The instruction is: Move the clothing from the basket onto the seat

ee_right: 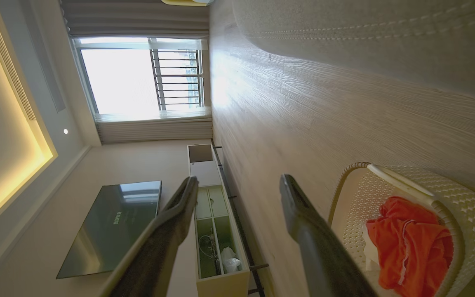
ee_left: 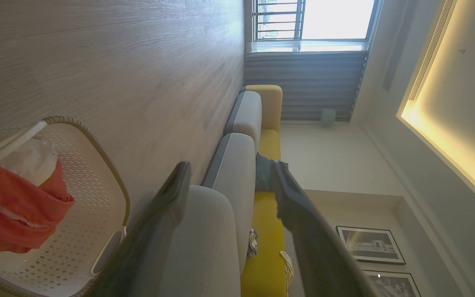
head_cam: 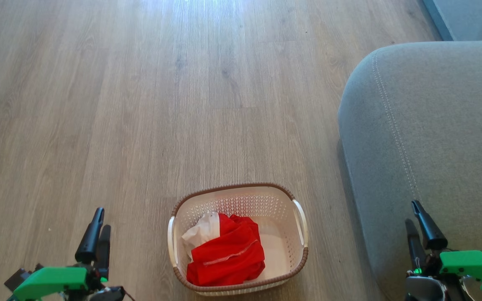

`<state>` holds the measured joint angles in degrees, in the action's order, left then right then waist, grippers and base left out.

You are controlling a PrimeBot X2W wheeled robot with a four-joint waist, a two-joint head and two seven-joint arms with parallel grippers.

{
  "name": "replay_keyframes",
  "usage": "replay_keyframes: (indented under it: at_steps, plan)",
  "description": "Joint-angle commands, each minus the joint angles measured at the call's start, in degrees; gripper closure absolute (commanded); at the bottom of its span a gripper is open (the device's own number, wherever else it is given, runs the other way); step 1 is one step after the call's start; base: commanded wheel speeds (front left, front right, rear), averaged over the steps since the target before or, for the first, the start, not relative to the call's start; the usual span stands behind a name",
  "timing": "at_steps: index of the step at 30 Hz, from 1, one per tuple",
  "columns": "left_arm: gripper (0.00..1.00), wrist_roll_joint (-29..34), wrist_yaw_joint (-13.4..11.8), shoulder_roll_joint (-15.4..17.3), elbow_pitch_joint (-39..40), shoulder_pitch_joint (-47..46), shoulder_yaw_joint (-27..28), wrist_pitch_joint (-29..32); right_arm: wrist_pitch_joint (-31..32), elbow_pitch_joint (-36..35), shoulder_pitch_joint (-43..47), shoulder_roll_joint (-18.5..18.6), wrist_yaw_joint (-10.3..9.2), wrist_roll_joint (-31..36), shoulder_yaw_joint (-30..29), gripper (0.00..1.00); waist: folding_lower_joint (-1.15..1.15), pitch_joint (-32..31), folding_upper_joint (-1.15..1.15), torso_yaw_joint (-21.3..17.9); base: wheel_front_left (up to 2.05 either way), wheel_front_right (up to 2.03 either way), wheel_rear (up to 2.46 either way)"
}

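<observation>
The cream-white basket (head_cam: 232, 186) with a brown rim stands on the floor just ahead of me, between my two arms. Inside it lies the clothing (head_cam: 228, 255), a crumpled bright red bundle with a white part at its upper left. The big grey-green seat (head_cam: 433, 125) is to the right of the basket. My left gripper (head_cam: 102, 219) hovers over the floor left of the basket, open and empty. My right gripper (head_cam: 412, 213) is open and empty over the seat's front edge. The wrist views show the basket (ee_left: 89, 198) (ee_right: 468, 198) and clothing (ee_left: 10, 214) (ee_right: 410, 239) beside each gripper (ee_left: 229, 169) (ee_right: 237, 181).
Pale wood floor (head_cam: 161, 104) stretches ahead and to the left. The seat is one end of a long sofa with a yellow back (ee_left: 266, 231). Across the room stand a low cabinet (ee_right: 217, 231), a dark screen (ee_right: 114, 227) and a bright window (ee_right: 138, 78).
</observation>
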<state>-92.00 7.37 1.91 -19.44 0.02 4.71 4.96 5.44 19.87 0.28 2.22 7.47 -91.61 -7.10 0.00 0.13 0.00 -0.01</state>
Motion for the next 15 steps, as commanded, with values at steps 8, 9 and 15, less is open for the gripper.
replay_keyframes:
  at_steps: [8, 9, 15]
  plan:
    - [0.00, 2.2, 0.0, 0.3, 2.9, -2.5, 1.6, -1.7, -2.1, -3.0, -2.7, 0.4, 0.01, 3.9, -0.7, 0.00, 0.00, -0.1, 0.00, 0.3, 0.00, 0.00, 0.00]
    - [0.00, 2.5, 0.0, 0.3, 3.0, -2.6, 1.7, -1.9, -2.2, -3.2, -2.8, 0.4, 0.01, 4.4, -0.8, 0.00, 0.00, -0.1, 0.00, 0.4, 0.00, 0.00, 0.00]
    - [0.00, 4.4, 0.0, 0.4, 3.9, -3.0, 3.3, -2.9, -3.2, -4.5, -3.1, 0.4, 0.01, 7.9, -1.0, 0.00, 0.00, -0.2, 0.00, 0.7, 0.00, 0.00, 0.00]
